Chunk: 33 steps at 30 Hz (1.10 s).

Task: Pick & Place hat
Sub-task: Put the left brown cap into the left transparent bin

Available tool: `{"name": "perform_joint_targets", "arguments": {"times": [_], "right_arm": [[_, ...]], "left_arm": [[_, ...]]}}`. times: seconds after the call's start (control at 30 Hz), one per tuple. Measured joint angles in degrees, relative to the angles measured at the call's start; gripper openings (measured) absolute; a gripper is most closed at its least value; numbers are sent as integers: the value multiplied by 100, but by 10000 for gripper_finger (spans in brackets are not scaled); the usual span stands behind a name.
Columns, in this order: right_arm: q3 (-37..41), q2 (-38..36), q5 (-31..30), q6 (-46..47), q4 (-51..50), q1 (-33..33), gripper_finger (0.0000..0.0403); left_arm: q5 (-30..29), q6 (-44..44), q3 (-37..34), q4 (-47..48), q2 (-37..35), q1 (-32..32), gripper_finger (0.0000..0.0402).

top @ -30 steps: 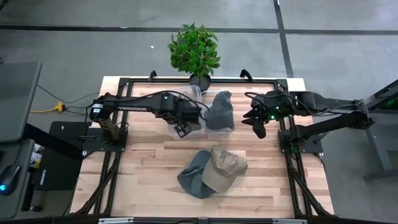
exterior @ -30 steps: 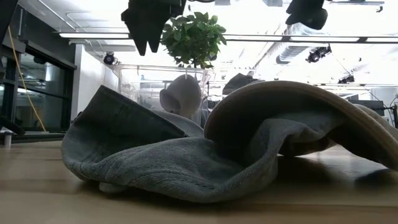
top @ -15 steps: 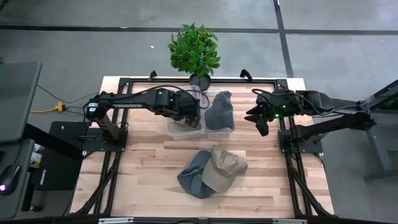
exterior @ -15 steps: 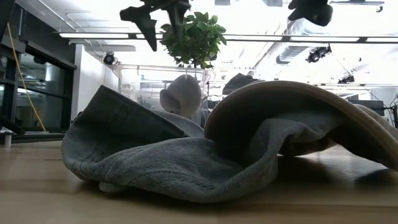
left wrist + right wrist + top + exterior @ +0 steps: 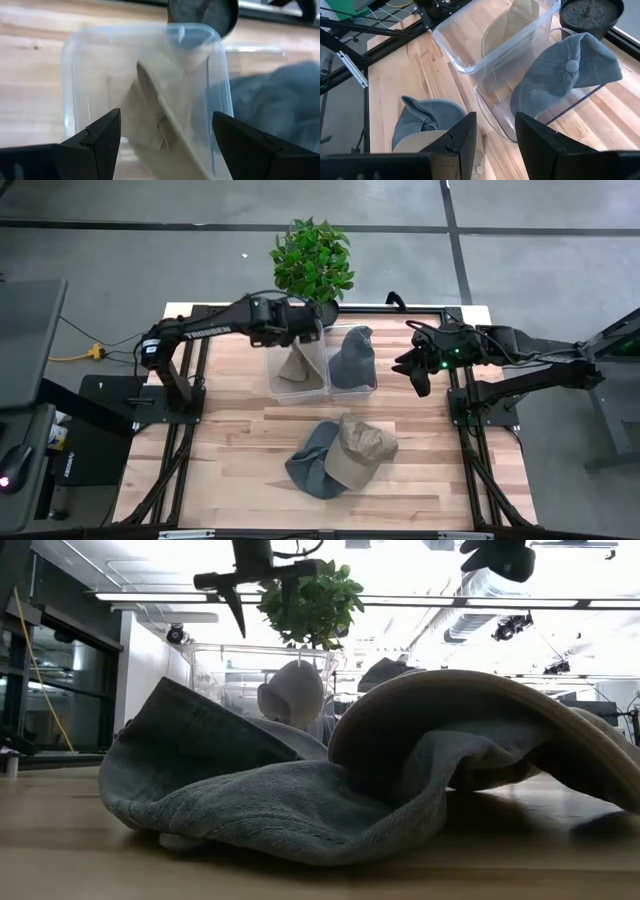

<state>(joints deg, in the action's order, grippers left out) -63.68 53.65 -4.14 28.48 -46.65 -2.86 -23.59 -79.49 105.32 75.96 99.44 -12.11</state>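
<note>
Hats, two soft caps heaped mid-desk below the bins, looked light and floppy, best pinched at the stiffer brim, while the left claw hung apart and empty above the tan-cap bin, the right claw apart and idle.

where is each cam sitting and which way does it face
High: overhead, straight down on the table; both arms show.
Low: at tabletop height, level across the grey hat; end effectors hang at its top.
Left wrist: above the clear bin holding a tan hat; open left end effector frames it.
Right wrist: looks across at both bins; right end effector shows.
Both wrist views share the clear bin and tan hat.
</note>
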Motion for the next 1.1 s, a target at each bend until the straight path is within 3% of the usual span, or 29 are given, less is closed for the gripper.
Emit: {"name": "perform_joint_targets", "arguments": {"times": [0.37,0.8,1.1], "right_arm": [[0,0,0,-24,72,-1,130],[0,0,-171,-86,83,0,130],[0,0,-171,-44,92,0,130]], "left_arm": [[293,296,-38,-366,7,-483,271],[402,58,-1178,-1155,13,145,271],[-133,-207,-1515,-1356,13,116,271]]}}
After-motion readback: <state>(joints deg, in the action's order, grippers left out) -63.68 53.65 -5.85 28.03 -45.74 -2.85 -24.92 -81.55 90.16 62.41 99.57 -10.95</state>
